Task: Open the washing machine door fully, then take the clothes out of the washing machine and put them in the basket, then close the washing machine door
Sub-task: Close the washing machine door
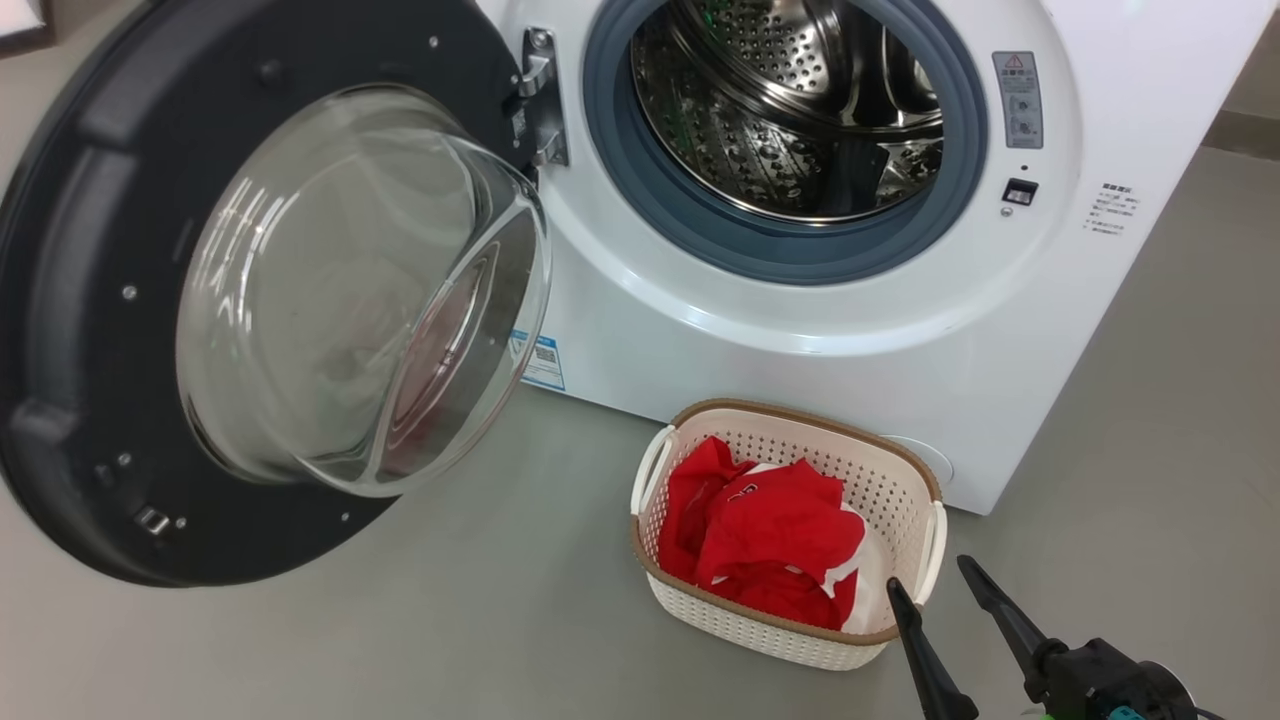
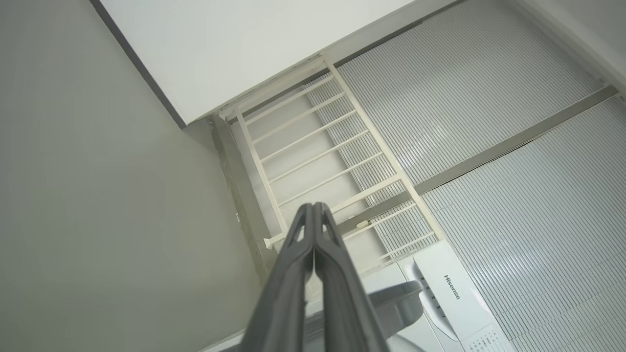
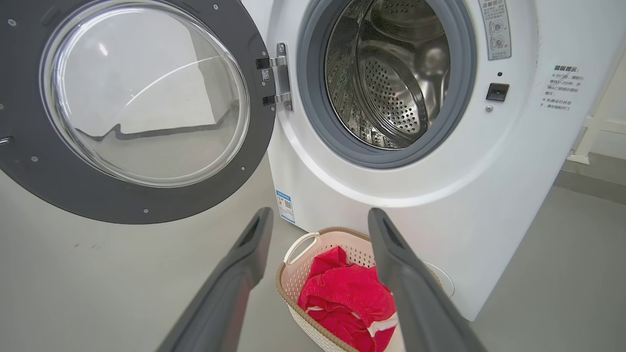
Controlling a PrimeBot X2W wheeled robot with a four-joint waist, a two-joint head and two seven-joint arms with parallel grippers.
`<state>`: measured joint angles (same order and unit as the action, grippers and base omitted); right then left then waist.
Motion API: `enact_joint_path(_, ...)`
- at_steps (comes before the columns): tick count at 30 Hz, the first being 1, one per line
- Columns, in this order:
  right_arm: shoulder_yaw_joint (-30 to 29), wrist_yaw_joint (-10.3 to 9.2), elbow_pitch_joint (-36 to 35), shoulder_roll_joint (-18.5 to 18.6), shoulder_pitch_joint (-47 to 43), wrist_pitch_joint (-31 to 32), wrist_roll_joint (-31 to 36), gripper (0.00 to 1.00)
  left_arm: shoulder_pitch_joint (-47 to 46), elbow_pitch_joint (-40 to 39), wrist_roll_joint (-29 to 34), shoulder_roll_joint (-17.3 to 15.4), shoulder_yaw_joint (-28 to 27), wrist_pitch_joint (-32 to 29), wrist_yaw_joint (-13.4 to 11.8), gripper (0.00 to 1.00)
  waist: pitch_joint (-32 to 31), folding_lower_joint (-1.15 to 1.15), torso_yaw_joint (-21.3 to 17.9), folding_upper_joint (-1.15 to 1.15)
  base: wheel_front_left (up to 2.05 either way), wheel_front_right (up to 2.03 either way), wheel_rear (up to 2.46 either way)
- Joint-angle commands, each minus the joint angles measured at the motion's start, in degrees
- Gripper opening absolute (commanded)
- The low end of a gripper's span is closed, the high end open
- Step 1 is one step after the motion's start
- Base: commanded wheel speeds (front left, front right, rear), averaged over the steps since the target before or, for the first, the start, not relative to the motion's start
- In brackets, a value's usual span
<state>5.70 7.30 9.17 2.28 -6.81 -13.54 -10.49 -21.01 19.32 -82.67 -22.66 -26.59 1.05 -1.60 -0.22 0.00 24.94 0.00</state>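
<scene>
A smooth grey floor (image 1: 480, 620) lies evenly lit. In the left wrist view, ribbed grey panels (image 2: 489, 98) back a cream barred frame (image 2: 318, 146) and a white Hisense-marked unit (image 2: 455, 293).

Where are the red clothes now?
In the head view, the clothes lie inside the basket, lower centre, in front of the washing machine and right of its open door.

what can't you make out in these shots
- Head view: low front of the drum, behind the rubber ring.
- Head view: print on the warning label, too small.
- Right wrist view: right side of the basket, behind the right gripper and cut by the bottom edge.
- Head view: left edge of the washing machine door, cut off.
</scene>
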Motion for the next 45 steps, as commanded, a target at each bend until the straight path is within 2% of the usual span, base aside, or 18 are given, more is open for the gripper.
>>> enact_joint_path(1, 1.25, 0.19, -1.64, 0.6, 2.68, -0.01, 0.21, 1.0, -2.4, -0.15, 0.2, -3.55, -0.95, -0.9, -0.35, 0.0, 0.32, 0.0, -0.49, 0.0, 0.0, 0.0, 0.0)
enact_joint_path(4, 1.45, 0.19, -1.8, 0.6, 2.9, 0.17, 0.35, 1.0, -4.11, 4.22, -0.78, -3.78, 0.05, -3.12, -0.81, 0.0, 0.72, 0.0, -1.19, 0.0, 0.0, 0.0, 0.0)
enact_joint_path(9, 1.7, 0.19, -2.0, 0.6, 3.08, 0.32, 0.56, 1.0, -5.84, 9.29, -1.56, -3.81, 2.17, -6.71, 0.0, 0.0, 1.27, 0.0, -2.11, 0.0, 0.0, 0.0, 0.0)
enact_joint_path(21, 1.69, 0.19, -2.39, 0.6, 3.35, 0.72, 0.76, 1.0, -7.52, 15.56, -1.91, -3.73, 4.66, -10.77, 2.15, 0.0, 1.64, 0.0, -3.28, 0.0, 0.0, 0.0, 0.0)
enact_joint_path(28, 1.5, 0.19, -2.63, 0.6, 3.24, 0.82, 0.88, 1.0, -7.83, 16.82, -2.59, -3.34, 5.41, -13.08, 3.06, 0.0, 1.84, 0.0, -3.34, 0.0, 0.0, 0.0, 0.0)
enact_joint_path(31, 1.43, 0.19, -2.82, 0.6, 3.29, 0.88, 0.94, 1.0, -7.55, 16.67, -3.7, -3.04, 5.55, -15.32, 4.2, 0.0, 2.05, 0.0, -3.29, 0.0, 0.0, 0.0, 0.0)
enact_joint_path(45, 1.3, 0.19, -2.61, 0.6, 3.55, 0.75, 0.9, 1.0, -2.42, 11.43, -9.44, -2.22, 4.65, -25.48, 5.96, 0.0, 1.94, 0.0, -3.55, 0.0, 0.0, 0.0, 0.0)
